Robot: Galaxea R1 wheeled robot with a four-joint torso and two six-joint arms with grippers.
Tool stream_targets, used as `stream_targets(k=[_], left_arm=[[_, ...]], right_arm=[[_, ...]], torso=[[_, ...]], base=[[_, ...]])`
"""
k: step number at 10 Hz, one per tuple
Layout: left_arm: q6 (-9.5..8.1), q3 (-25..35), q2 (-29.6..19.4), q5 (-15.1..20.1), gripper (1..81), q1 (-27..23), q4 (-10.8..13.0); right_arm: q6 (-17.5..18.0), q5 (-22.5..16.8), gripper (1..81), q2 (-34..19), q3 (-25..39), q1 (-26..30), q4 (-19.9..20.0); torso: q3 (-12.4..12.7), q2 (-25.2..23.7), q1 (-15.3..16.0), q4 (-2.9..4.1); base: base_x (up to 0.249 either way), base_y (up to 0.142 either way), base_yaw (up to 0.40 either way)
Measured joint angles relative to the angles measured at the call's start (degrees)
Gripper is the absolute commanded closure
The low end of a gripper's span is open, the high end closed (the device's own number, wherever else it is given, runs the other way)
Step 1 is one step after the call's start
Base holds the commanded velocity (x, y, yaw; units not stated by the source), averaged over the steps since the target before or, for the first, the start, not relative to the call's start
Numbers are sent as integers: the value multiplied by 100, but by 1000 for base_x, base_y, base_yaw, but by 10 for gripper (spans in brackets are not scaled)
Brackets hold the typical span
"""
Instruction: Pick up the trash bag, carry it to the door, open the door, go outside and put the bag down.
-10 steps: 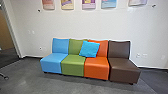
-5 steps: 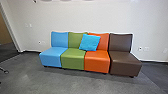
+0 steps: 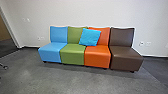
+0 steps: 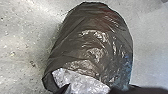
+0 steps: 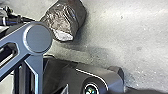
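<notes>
A dark, shiny trash bag (image 4: 92, 45) shows large and close in the left wrist view, above grey floor. Its surface is creased, and a pale, crinkled patch shows at one end. In the right wrist view the same bag (image 5: 71, 15) appears smaller, past the robot's jointed bar and beside dark robot parts. Whether the bag rests on the floor or hangs from a gripper, I cannot tell.
A row of joined seats stands against the wall: blue (image 3: 51, 53), green (image 3: 73, 55), orange (image 3: 97, 56) and brown (image 3: 125, 58). A bright blue cushion (image 3: 90, 37) leans on it. An opening (image 3: 6, 37) lies at the far left, with a dark chair foot (image 3: 4, 67) nearer.
The head view has tilted downward. The wall posters have left it, the seats sit higher in it, and more floor shows in front of them.
</notes>
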Motion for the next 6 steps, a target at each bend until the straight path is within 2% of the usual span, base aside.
stream_targets(k=[2,6], left_arm=[[-2,-37,152,112,10,-174,-163],[-7,-89,293,218,10,72,-243]], right_arm=[[0,2,10,73,-2,2,50],[111,-121,10,71,-20,66,69]], torso=[[-7,-424,265,0],[-9,-1250,772,0]], base=[[0,0,0],[0,0,0]])
